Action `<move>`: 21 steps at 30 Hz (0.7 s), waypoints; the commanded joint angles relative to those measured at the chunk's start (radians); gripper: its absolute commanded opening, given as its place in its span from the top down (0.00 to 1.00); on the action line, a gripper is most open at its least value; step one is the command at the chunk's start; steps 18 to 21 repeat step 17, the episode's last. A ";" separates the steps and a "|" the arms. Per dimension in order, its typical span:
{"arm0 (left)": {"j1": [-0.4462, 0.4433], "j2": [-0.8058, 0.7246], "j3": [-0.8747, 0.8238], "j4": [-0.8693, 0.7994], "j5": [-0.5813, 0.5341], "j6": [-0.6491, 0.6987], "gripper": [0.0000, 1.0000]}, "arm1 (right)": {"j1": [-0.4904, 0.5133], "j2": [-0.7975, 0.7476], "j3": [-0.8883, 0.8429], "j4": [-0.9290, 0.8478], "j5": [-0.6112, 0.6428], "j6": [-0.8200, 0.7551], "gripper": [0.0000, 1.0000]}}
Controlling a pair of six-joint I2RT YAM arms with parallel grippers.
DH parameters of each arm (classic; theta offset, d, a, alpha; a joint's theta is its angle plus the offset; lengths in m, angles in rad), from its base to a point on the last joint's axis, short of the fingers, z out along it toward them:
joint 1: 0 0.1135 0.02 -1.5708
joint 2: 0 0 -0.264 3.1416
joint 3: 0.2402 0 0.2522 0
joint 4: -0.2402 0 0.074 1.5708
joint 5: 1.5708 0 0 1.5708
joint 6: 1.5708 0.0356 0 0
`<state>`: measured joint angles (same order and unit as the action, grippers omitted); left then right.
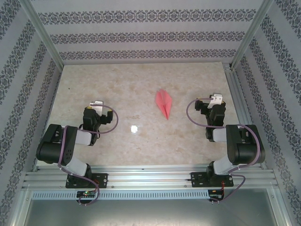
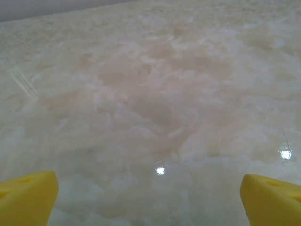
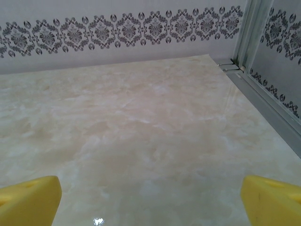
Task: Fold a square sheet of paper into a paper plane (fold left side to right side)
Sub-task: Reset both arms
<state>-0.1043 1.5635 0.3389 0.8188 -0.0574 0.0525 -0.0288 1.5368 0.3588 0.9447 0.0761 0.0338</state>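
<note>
The plane [image 1: 164,103] lies on the bench [image 1: 141,146] near its middle, slightly toward the right edge. Left claw [image 2: 150,200] and right claw [image 3: 150,200] stand wide, holding nothing.

Apparently one paper plane [image 1: 164,104], two arms [image 1: 66,146] [image 1: 237,147]

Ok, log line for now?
paper plane: folded, lying free on table | left fingers: open, empty | right fingers: open, empty

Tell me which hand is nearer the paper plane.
Right. The right hand sits open off to the right of the paper plane, not touching it. The left hand is farther away on the plane's left side, also open.
</note>
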 commanded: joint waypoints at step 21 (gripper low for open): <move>0.035 -0.003 0.074 0.014 -0.003 -0.023 0.00 | 0.018 -0.003 0.000 0.046 0.005 -0.028 0.02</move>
